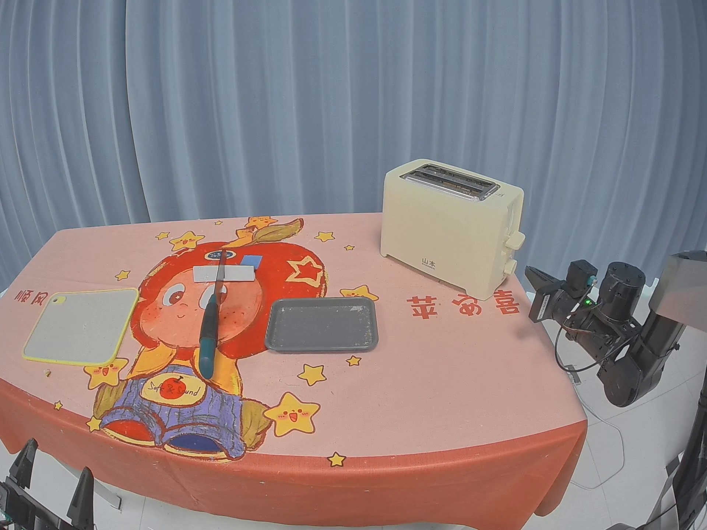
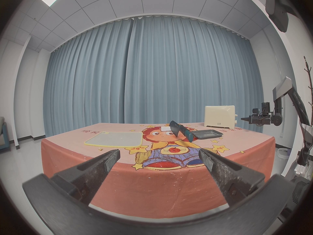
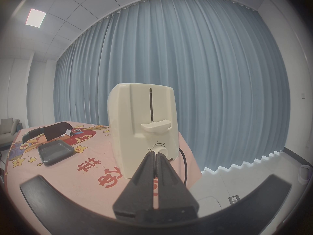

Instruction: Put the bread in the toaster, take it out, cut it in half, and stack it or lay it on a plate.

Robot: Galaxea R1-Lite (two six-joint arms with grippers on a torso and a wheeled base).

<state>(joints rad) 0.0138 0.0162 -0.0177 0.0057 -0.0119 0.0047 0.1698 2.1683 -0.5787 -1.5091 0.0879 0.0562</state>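
The cream toaster (image 1: 449, 226) stands at the table's back right, its lever (image 3: 156, 126) low in its slot. Its top slots (image 1: 451, 180) look dark, and I cannot tell what is in them. My right gripper (image 1: 533, 275) hangs just off the table's right edge at the toaster's lever end, shut and holding nothing, its tips (image 3: 156, 154) close before the dial. A grey plate (image 1: 322, 324) lies bare mid-table. Left of it is a teal-handled knife (image 1: 210, 325). My left gripper (image 2: 159, 157) is open, low before the table's front left edge.
A pale cutting board (image 1: 81, 325) with a yellow rim lies at the table's left side. A white slip (image 1: 234, 273) and a small blue piece (image 1: 252, 261) sit at the knife's blade. The toaster's cord (image 3: 183, 167) drops off the table's right edge.
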